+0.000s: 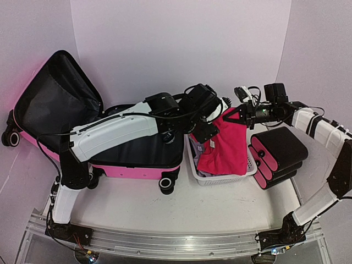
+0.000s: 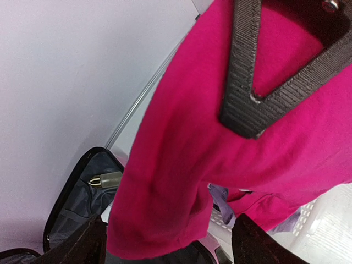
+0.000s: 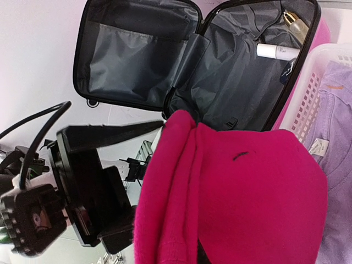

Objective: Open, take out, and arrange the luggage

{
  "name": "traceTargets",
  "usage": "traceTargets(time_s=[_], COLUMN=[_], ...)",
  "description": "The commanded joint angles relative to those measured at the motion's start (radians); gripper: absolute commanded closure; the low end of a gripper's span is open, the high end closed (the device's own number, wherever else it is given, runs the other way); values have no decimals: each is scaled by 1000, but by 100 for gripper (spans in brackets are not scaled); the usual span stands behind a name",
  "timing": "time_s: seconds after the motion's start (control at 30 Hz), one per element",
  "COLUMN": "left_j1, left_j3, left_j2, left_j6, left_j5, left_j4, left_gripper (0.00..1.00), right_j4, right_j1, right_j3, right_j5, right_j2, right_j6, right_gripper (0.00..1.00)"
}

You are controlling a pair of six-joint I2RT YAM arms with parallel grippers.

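The suitcase (image 1: 135, 159) lies open on the left half of the table (image 1: 220, 212), its wheeled base flat and its lid (image 1: 55, 99) standing up against the back-left wall; both halves show dark lining; the right wrist view shows a white tube (image 3: 278, 51) and a gold-capped bottle (image 3: 294, 19) lying in the base, near its edge beside the basket.

Just right of the suitcase sits a white mesh basket (image 1: 223, 180); a pink garment (image 1: 228, 146) hangs over it, its lower part draped into the basket, where a lilac garment (image 3: 335, 126) also lies; a stack of black cases (image 1: 278, 151) with pink ends stands to the right of the basket.

The left arm reaches across the suitcase base, and the left gripper (image 1: 208, 127) sits at the garment's left side above the basket's back corner; in its own view its fingers (image 2: 82, 247) stand wide apart with the cloth's lower edge hanging between them, not pinched.

The right gripper (image 1: 235, 115) comes in from the right and is closed tight on the garment's top corner, holding it up; one ribbed triangular finger (image 2: 240, 66) presses flat against the pink cloth.
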Motion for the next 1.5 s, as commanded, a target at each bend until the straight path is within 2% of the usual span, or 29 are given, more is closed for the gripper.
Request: traceTargets(time_s=[0.0, 0.1, 0.23, 0.47, 0.63, 0.73, 1.03, 1.23, 1.47], left_j1=[5, 4, 8, 28, 28, 30, 31, 38, 44], left_j3=[-46, -97, -173, -310, -373, -396, -433, -445, -472], left_j2=[-151, -219, -327, -470, -538, -556, -551, -557, -581], left_j6=[-16, -42, -97, -197, -216, -222, -215, -206, -205], left_j5=[-17, -44, -71, -91, -102, -105, -103, -108, -116], left_j4=[33, 27, 23, 25, 29, 39, 66, 79, 99], left_gripper=[16, 9, 5, 4, 4, 4, 4, 4, 4], right_j4=[19, -2, -31, -42, -15, 30, 49, 106, 118], right_j1=[4, 20, 69, 83, 87, 87, 107, 169, 164], right_j3=[79, 100, 146, 217, 174, 153, 208, 200, 164], right_j5=[-15, -11, 6, 38, 30, 18, 8, 25, 43], right_j2=[9, 12, 6, -17, -42, -39, -47, -76, -5], right_j6=[50, 80, 114, 236, 366, 430, 488, 564, 540], right_gripper=[100, 100, 100, 100, 100, 100, 100, 100, 100])
